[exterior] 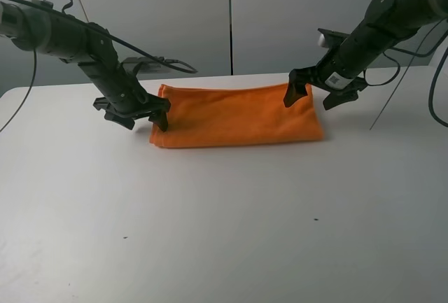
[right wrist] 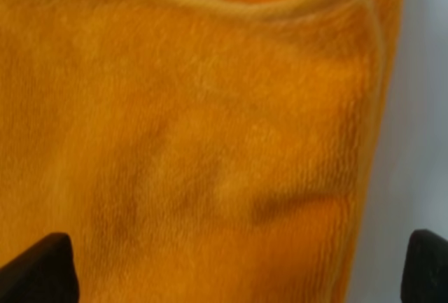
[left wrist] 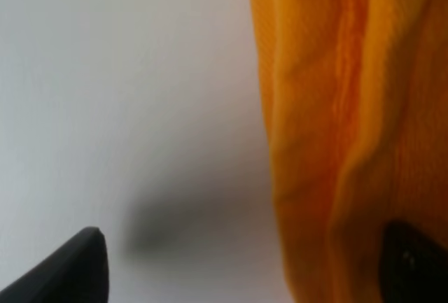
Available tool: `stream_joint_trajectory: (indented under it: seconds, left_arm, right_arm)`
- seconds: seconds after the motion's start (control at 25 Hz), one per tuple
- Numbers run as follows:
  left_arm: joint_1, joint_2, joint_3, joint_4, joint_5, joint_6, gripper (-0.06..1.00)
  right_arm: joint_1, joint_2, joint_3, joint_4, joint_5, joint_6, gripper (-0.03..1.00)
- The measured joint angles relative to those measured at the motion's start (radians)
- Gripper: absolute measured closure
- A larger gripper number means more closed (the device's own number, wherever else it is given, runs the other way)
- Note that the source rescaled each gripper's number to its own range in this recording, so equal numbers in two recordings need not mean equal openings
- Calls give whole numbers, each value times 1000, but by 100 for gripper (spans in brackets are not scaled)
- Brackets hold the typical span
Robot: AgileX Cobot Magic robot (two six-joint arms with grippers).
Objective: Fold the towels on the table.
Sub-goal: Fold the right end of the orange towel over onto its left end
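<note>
Towel (exterior: 238, 115) lies toward the table's (exterior: 224, 240) far edge, roughly centred, as a long band; looks already folded once. Left gripper (exterior: 145, 120) sits at its left end with jaws spread, one finger over the cloth and one over bare table, holding nothing. Right gripper (exterior: 311, 98) is at the right end, also spread and empty. Likely step: lining up for the second fold. Next move calls for pinching all layers at one end and carrying it across to the other.
</note>
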Motion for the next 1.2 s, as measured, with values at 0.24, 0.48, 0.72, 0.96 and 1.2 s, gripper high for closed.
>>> stream_joint_trajectory:
  seconds: [0.24,0.48,0.72,0.96,1.2]
  left_arm:
    - [0,0,-2,6,4,-2,-4]
    - [0,0,-2,17,4,-2,-4]
    - [0,11,-2,26,2,-2,-4]
    - [0,22,-5,26,-7,-2,-4]
    - [0,22,-6,30,-10,-2,-4]
  right_arm:
    - [-72,60,-26,140,76,-124,-3]
    - [-118,64,-28,158,77,-148,-3]
    - [-118,64,-28,160,26,-141,-3]
    - [-118,66,-28,160,22,-135,-3]
    - [-118,94,-28,160,19,-107,-3]
